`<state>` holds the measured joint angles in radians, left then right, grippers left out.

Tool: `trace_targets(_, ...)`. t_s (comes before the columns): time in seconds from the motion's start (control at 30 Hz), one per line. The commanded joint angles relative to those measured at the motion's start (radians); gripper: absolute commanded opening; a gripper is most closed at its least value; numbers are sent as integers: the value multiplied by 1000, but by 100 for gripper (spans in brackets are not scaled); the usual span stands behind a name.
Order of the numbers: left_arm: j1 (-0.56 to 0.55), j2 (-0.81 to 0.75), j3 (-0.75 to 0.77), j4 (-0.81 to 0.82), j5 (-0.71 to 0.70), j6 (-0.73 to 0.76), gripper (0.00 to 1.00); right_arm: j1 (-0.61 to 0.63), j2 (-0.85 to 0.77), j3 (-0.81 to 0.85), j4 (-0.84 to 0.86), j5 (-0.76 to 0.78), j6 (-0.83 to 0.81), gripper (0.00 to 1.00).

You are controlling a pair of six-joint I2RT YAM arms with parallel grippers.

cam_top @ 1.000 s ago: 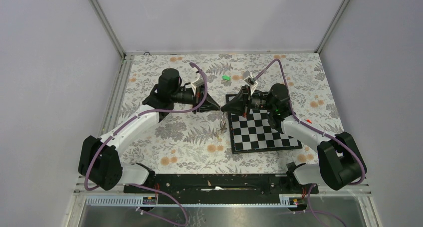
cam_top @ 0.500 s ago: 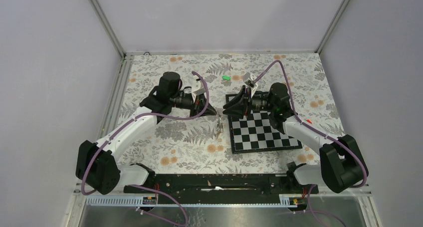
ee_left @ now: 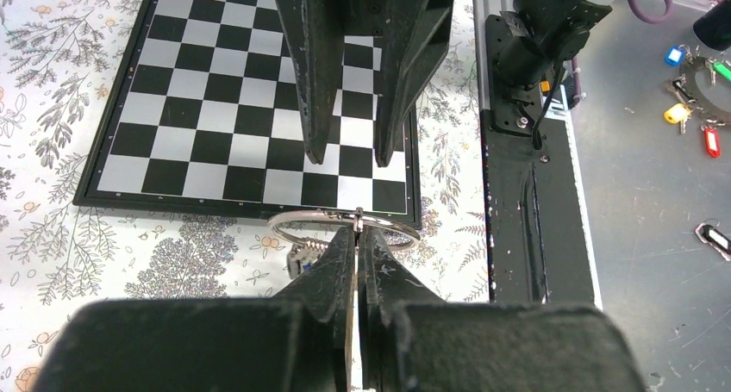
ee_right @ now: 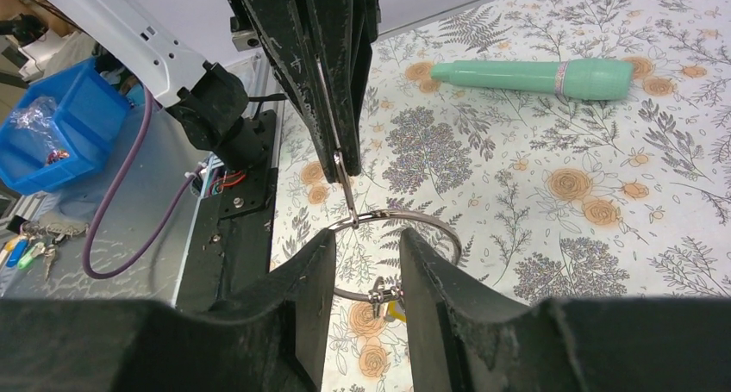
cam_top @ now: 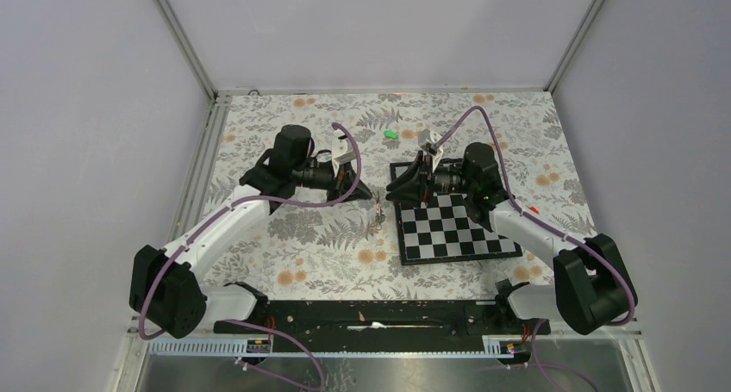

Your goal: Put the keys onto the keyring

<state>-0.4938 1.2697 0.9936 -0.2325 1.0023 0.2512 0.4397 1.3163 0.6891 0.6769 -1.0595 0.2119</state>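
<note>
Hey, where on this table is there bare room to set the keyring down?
Bare cloth lies between the left arm and the chessboard, toward the near edge; the board's near squares are free too. Crowded at its far-left corner: left pincer shut on the keyring, right pincer open facing it.

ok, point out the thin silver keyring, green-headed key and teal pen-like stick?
thin silver keyring [ee_left: 312, 212], left wrist view, wire loop
green-headed key [cam_top: 390, 134], top view, plastic head
teal pen-like stick [ee_right: 534, 77], right wrist view, mid-shaft

Plain grey walls, floral-patterned table
</note>
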Motion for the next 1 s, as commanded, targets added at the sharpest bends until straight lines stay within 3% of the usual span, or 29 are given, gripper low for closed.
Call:
trace_targets(0.0, -5, 2, 66, 73, -8, -80, 0, 19, -12, 52, -52, -15, -80, 40)
trace_targets(0.17, -5, 15, 99, 39, -69, -94, 0, 19, -16, 77, -158, 19, -171, 40)
trace_targets(0.3, -3, 22, 141, -76, -118, -5, 0, 17, -10, 167, -363, 127, -286, 44)
trace_targets(0.47, -3, 4, 162, -212, -169, 110, 0, 13, 35, 271, -499, 294, -352, 53)
trace_targets(0.7, -2, -26, 164, -318, -190, 176, 0, -6, 220, 466, -632, 463, -380, 70)
trace_targets(0.97, -2, -53, 162, -355, -271, 157, 0, -44, 521, 753, -768, 627, -291, 74)
